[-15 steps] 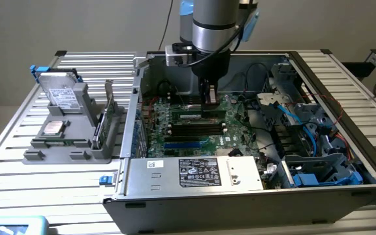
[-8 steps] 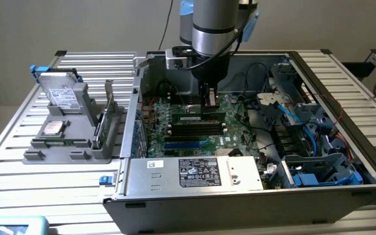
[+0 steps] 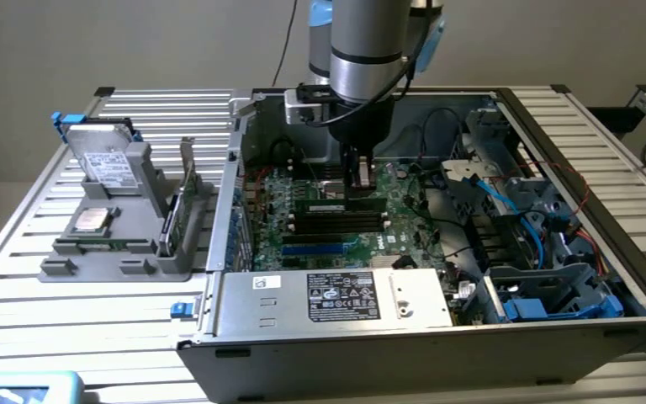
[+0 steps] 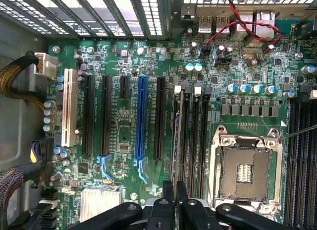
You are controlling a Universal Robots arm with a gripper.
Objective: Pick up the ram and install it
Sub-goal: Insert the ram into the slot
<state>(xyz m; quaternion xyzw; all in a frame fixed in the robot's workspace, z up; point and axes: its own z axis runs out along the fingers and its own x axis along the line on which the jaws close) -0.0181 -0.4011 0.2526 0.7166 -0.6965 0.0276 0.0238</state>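
Note:
I see the ram (image 4: 176,136) edge-on in the wrist view, a thin green strip running along the first of the black memory slots (image 4: 193,136) beside the processor socket (image 4: 242,170). My gripper (image 4: 174,202) is shut on its upper edge, one black finger (image 4: 166,202) on each side. I cannot tell how deep the stick sits in the slot. In the exterior view the gripper (image 3: 356,187) reaches down into the open computer case (image 3: 413,345), and the ram (image 3: 340,205) shows just below it, over the motherboard (image 3: 300,244).
A grey holder (image 3: 76,252) on the exterior view's left carries a hard drive (image 3: 108,160), a silvery processor chip (image 3: 90,220) and an upright expansion card (image 3: 184,194). The power supply (image 3: 335,296), blue cables (image 3: 500,195) and drive cage (image 3: 553,295) crowd the case.

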